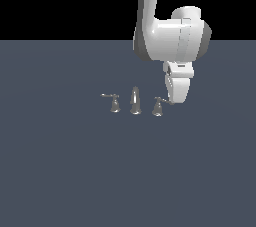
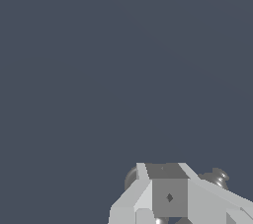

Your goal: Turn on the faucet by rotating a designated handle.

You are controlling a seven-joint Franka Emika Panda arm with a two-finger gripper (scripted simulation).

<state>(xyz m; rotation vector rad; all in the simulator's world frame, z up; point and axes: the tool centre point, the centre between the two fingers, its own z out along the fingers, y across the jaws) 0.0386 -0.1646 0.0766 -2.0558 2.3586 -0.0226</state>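
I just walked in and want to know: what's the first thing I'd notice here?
The big white arm comes down from the top of the exterior view. Its fingers hang right by the handle on that view's right. The tiny shiny faucet stands on a plain dark floor.

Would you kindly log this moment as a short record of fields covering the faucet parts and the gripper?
surface: plain dark grey floor
faucet: three chrome pieces in a row
spout: tall, tapered, in the middle
target handle: on the exterior view's right, thin lever pointing right
twin handle: on the exterior view's left, lever pointing left
gripper: low, at the target lever's tip; contact unclear
jaws: cannot tell
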